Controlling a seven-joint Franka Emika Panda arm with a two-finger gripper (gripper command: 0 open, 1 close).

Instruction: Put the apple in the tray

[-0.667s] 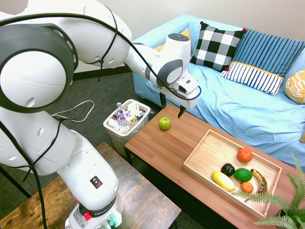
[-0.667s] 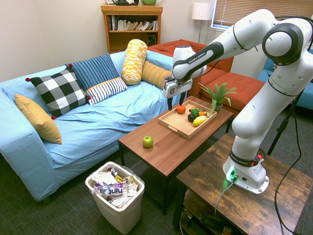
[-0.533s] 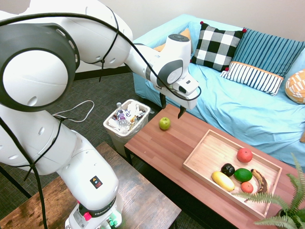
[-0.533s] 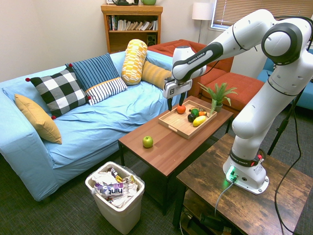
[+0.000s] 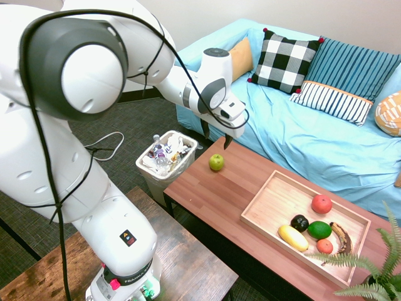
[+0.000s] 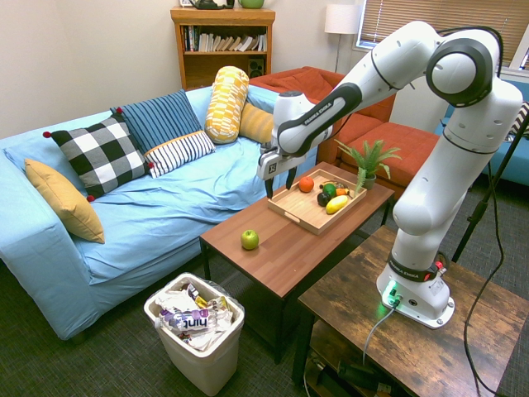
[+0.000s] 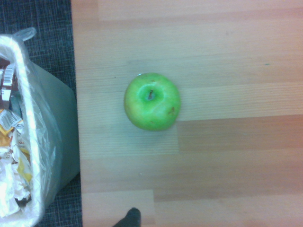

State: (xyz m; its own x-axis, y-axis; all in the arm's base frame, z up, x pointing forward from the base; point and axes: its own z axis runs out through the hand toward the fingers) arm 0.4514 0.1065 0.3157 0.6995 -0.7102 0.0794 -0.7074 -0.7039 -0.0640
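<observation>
The small yellow-green apple (image 5: 216, 162) (image 6: 250, 240) (image 7: 152, 101) rests alone on the wooden coffee table (image 5: 213, 194) near its end by the wastebasket. My gripper (image 5: 215, 138) (image 6: 279, 184) hangs open above the apple, fingers pointing down, with air between it and the fruit. The light-wood tray (image 5: 269, 207) (image 6: 293, 211) lies at the table's other end. It holds an orange fruit, a dark green fruit, a yellow elongated fruit and several more.
A white wastebasket (image 5: 166, 157) (image 6: 197, 327) (image 7: 33, 142) full of wrappers stands on the floor just past the table's end. A blue sofa (image 5: 313, 138) with pillows runs along the table's far side. A potted fern (image 5: 369, 276) sits beside the tray.
The arm has swung away from the tray end toward the wastebasket end, bringing the open gripper over the apple. The apple has not moved.
</observation>
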